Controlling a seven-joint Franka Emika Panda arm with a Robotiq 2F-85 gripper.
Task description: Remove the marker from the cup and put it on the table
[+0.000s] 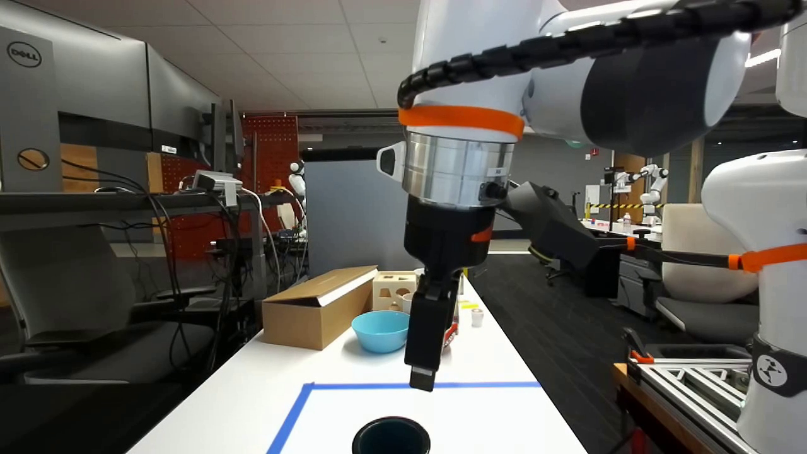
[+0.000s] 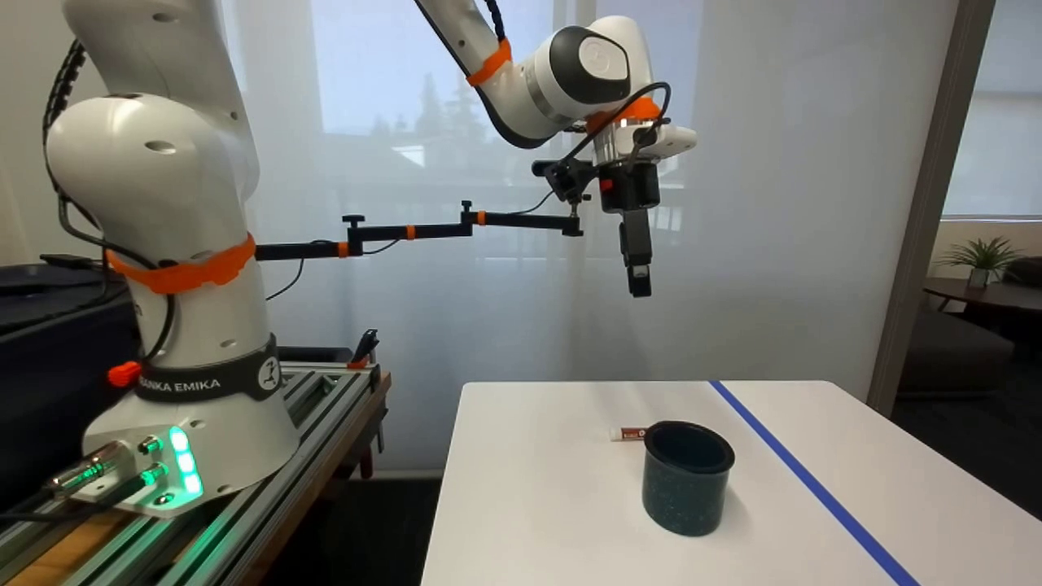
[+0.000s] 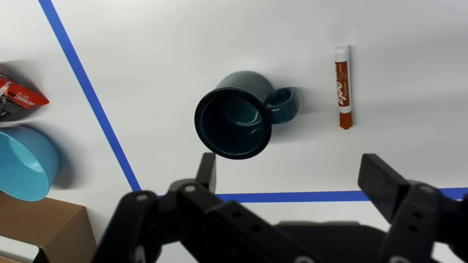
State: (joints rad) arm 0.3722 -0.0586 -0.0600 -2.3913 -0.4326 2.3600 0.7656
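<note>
The marker (image 3: 343, 84) is white with an orange-red label and cap. It lies flat on the white table (image 3: 153, 65), apart from the cup (image 3: 245, 82) on its handle side. In an exterior view the marker (image 2: 628, 434) is partly hidden behind the cup (image 2: 685, 496). The cup is a dark green-black mug, upright; nothing shows inside it in the wrist view. An exterior view cuts it off at the bottom edge (image 1: 391, 438). My gripper (image 3: 287, 164) is open and empty. It points down, well above the table, in both exterior views (image 1: 422, 378) (image 2: 640, 285).
Blue tape (image 3: 91, 95) marks the table. Beyond it are a light-blue bowl (image 1: 380, 331), a brown cardboard box (image 1: 321, 309), a red packet (image 3: 22, 96), a wooden shape box (image 1: 392, 287) and a small white cup (image 1: 477, 317).
</note>
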